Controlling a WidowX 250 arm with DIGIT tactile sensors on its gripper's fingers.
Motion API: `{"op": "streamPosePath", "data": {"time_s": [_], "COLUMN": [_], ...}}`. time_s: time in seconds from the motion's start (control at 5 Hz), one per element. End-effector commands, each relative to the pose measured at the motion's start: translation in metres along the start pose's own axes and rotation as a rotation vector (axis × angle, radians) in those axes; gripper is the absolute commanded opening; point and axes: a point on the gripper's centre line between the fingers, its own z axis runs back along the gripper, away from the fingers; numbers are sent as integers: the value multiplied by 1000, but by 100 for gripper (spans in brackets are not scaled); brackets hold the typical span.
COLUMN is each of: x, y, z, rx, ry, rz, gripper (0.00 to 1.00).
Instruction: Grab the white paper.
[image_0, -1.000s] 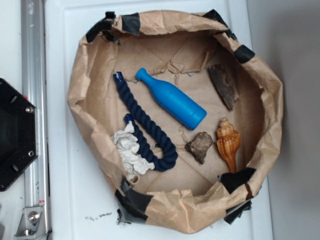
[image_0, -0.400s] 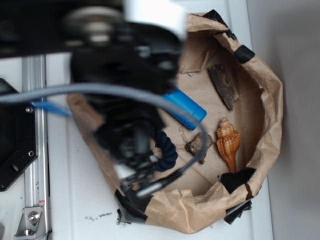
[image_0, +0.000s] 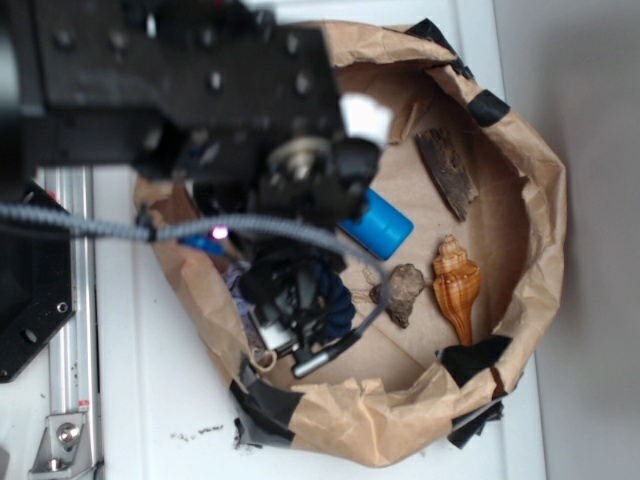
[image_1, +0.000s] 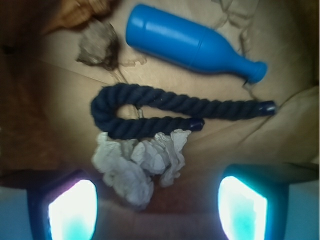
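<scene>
The white paper (image_1: 137, 162) is a crumpled off-white wad on the floor of the brown paper bag (image_0: 530, 200). It lies against the near strand of a dark navy rope (image_1: 160, 107). My gripper (image_1: 157, 212) is open, its two glowing fingers (image_1: 72, 210) spread wide, and nothing is held between them. The wad sits just ahead of the gap, nearer the left finger. In the exterior view the gripper (image_0: 295, 345) hangs low over the bag's left part, and the arm hides the paper there.
A blue bottle (image_1: 190, 42) lies beyond the rope. A grey rock (image_0: 400, 293), an orange shell (image_0: 457, 285) and a strip of bark (image_0: 447, 170) sit in the bag's right half. The bag wall rises close behind the gripper. A metal rail (image_0: 70, 300) runs along the left.
The arm has swung in over the bag's left side, then shifted and dropped toward the floor. It now covers the paper, most of the rope and much of the bottle in the exterior view.
</scene>
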Motion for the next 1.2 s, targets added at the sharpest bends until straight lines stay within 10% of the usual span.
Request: {"op": "streamPosePath", "data": {"time_s": [0.0, 0.2, 0.4, 1.0], "x": [0, -17, -28, 23], "y": [-12, -29, -36, -17], "z": [-45, -61, -82, -35], "rx": [-122, -146, -15, 29], "ry": [77, 101, 36, -123], "rz": [-22, -100, -142, -149], "gripper": [100, 100, 0, 0]}}
